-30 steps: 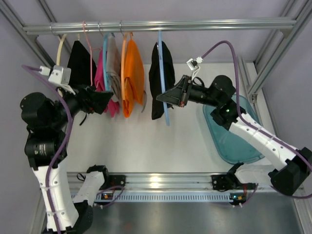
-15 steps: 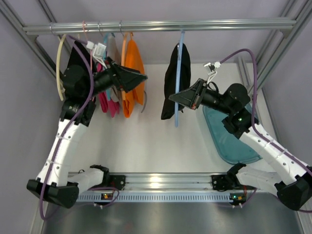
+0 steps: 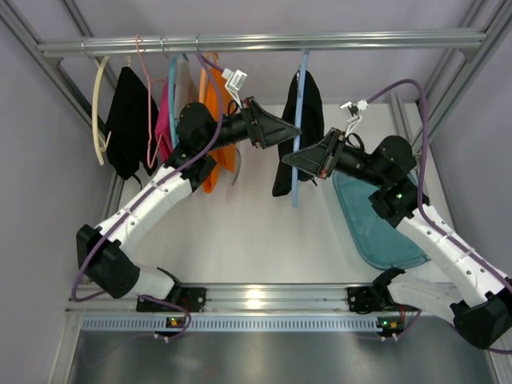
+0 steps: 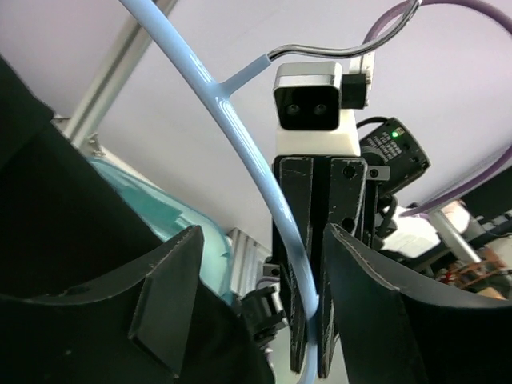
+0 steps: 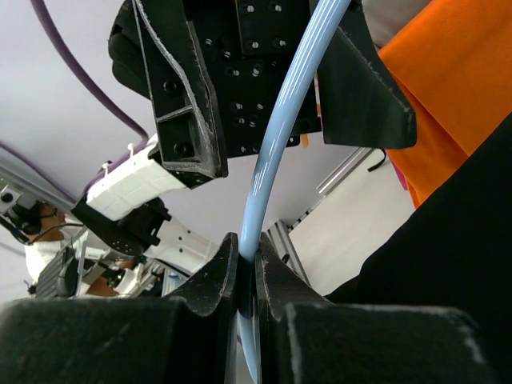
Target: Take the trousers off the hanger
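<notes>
- The black trousers (image 3: 281,180) are draped over a light blue hanger (image 3: 296,192), which is hooked on the metal rail (image 3: 360,38) above the counter (image 3: 256,240).
- The hanger is gripped by the right gripper (image 3: 291,163). In the right wrist view its fingers (image 5: 214,276) are seen clenched on the blue bar from both sides.
- The left gripper (image 3: 286,136) is held at the same hanger from the opposite side, facing the right one. Its fingers (image 4: 172,280) are spread wide and nothing is grasped. The blue bar is seen passing through the gap between them.
- Black cloth is seen just beside the left fingers in the left wrist view; whether it is touched cannot be told.
- The orange trousers (image 3: 210,172) are hung further left on the rail, partly hidden behind the left arm and apart from both sets of fingers.
- A teal tub (image 3: 384,240) is set on the counter beneath the right arm.
</notes>
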Controlling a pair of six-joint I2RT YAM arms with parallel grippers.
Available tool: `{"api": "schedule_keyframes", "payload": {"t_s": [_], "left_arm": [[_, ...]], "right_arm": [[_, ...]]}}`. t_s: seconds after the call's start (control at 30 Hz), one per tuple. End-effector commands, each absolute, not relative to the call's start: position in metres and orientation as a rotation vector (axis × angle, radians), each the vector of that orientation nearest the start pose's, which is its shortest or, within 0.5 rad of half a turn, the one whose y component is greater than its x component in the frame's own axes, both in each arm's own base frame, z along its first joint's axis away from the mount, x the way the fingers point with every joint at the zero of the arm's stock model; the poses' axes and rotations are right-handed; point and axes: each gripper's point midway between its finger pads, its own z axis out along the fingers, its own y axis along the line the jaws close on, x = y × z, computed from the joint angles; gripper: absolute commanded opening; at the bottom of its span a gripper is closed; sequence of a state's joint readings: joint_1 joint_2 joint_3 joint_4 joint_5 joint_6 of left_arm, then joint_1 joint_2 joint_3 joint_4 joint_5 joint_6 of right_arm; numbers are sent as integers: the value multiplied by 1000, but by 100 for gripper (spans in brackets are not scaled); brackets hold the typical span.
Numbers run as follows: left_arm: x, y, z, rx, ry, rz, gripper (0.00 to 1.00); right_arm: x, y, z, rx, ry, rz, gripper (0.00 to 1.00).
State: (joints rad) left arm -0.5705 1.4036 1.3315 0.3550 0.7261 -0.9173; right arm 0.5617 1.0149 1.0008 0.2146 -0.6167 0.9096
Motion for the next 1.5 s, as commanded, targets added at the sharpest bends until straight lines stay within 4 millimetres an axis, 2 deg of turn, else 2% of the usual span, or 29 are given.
{"api": "schedule_keyframes", "payload": {"t_s": [0.0,0.07,0.13,0.3,0.5,0.53,0.6,0.67,0.77,0.83,0.87,0.93,0.97,1.03,1.07,1.17,1.4,1.47], "left_arm": [[243,-340,490,521,1294,-1760,66],[231,-341,497,562,1241,-1787,64],[222,-344,495,576,1230,-1805,61],[222,-342,491,514,1251,-1834,51],[228,-342,495,443,1260,-1871,47],[228,-342,498,442,1254,-1876,43],[228,-342,501,441,1247,-1882,28],[227,-343,498,450,1254,-1883,17],[226,-342,493,429,1277,-1899,15],[227,-341,494,402,1283,-1910,0],[226,-340,494,400,1284,-1914,0],[223,-339,496,406,1281,-1921,0],[220,-338,498,408,1279,-1922,0],[218,-336,502,405,1278,-1925,0],[218,-335,504,398,1283,-1926,0],[215,-335,510,393,1300,-1944,0],[217,-335,522,354,1328,-1970,0],[216,-334,525,349,1324,-1976,0]], "right_arm": [[184,268,479,-455,1312,1566,0],[187,269,478,-447,1320,1569,0],[187,270,481,-449,1309,1573,0],[188,274,475,-457,1323,1581,0],[186,277,471,-479,1318,1587,0],[186,277,470,-479,1321,1586,0],[187,278,465,-483,1327,1584,0],[188,279,459,-483,1337,1584,0],[187,280,454,-498,1331,1587,0],[187,281,449,-507,1338,1583,0],[189,282,443,-521,1345,1561,1],[190,280,434,-533,1371,1521,13],[192,279,428,-558,1366,1478,29],[193,273,425,-562,1351,1415,42],[198,270,414,-562,1376,1365,56],[201,258,411,-554,1361,1253,70],[204,224,386,-607,1330,939,86],[208,217,366,-634,1341,849,88]]}}
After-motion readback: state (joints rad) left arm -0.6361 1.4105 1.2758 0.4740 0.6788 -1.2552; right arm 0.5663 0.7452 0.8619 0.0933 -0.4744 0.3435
